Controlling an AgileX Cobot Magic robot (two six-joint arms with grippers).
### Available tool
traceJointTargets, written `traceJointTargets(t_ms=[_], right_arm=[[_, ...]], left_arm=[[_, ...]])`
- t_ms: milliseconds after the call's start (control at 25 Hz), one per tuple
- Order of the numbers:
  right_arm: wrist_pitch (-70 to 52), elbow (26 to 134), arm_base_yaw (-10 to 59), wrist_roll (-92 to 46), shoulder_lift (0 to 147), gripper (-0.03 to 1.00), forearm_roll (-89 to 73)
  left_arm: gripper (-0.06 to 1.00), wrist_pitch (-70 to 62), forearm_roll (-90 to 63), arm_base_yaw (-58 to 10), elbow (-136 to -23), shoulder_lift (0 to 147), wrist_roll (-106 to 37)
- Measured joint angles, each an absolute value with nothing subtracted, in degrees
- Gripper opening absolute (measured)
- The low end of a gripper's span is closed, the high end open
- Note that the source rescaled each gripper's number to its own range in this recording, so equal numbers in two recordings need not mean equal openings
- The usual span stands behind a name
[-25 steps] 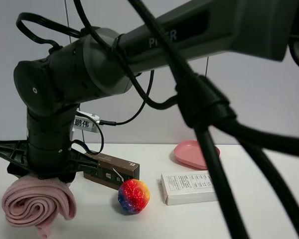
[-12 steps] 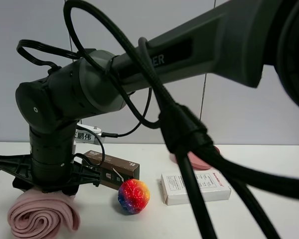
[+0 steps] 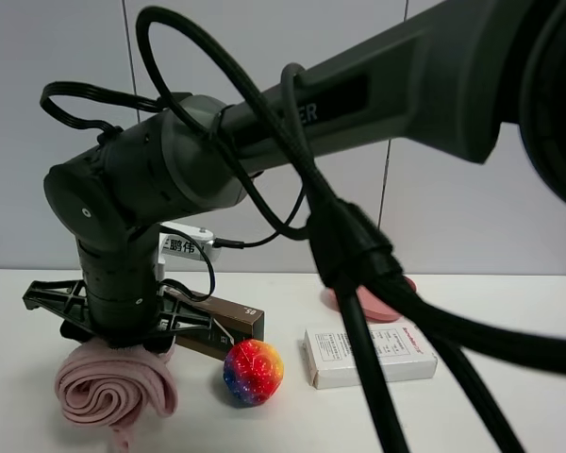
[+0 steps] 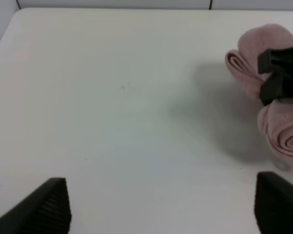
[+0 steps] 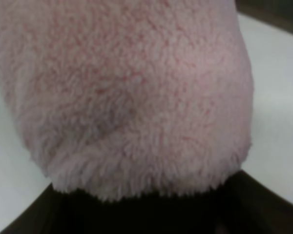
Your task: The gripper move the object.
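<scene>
The object is a light-pink rolled towel at the table's left front. My right gripper reaches across from the right and is shut on the towel's top. The towel hangs from its black fingers, close to the table. The towel fills the right wrist view. In the left wrist view the towel shows with the right gripper's black fingers clamped on it. My left gripper is open and empty over bare white table, apart from the towel.
A rainbow ball lies just right of the towel. A dark brown box lies behind it. A white box and a pink dish sit further right. The right arm and its cables cross the exterior view.
The right gripper has moved to the right with the towel in it, closer to the rainbow ball. The ball and boxes have not moved.
</scene>
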State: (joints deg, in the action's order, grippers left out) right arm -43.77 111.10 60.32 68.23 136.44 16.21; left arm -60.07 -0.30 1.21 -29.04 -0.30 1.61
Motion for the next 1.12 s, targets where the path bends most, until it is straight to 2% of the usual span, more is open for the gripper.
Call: traceJointTargets(t_ms=[320, 360, 440, 560, 680, 920, 1120], right_arm=[[-43.77, 111.10, 60.32, 68.38, 136.44, 0.02, 16.28], [-43.91, 111.10, 60.32, 68.38, 136.44, 0.13, 16.16], [-43.97, 111.10, 60.32, 68.38, 136.44, 0.28, 15.90], [-43.97, 111.10, 60.32, 67.72, 136.44, 0.38, 15.89], [-45.18, 111.10, 60.32, 66.18, 136.44, 0.42, 15.70], [-46.63, 111.10, 60.32, 63.17, 135.28, 0.43, 13.58], [-43.57, 111.10, 60.32, 52.85, 129.15, 0.43, 13.17]], left_arm=[[1.00, -60.07, -0.30, 1.21, -29.04, -0.30, 1.61], [1.00, -60.07, -0.30, 1.21, -29.04, -0.30, 1.61], [1.00, -60.07, -0.30, 1.21, -29.04, -0.30, 1.61], [1.00, -60.07, -0.30, 1.21, -29.04, -0.30, 1.54], [1.00, -60.07, -0.30, 1.21, -29.04, -0.30, 1.54], [1.00, -60.07, -0.30, 1.21, -29.04, -0.30, 1.54], [1.00, -60.07, -0.30, 1.21, -29.04, -0.30, 1.60]])
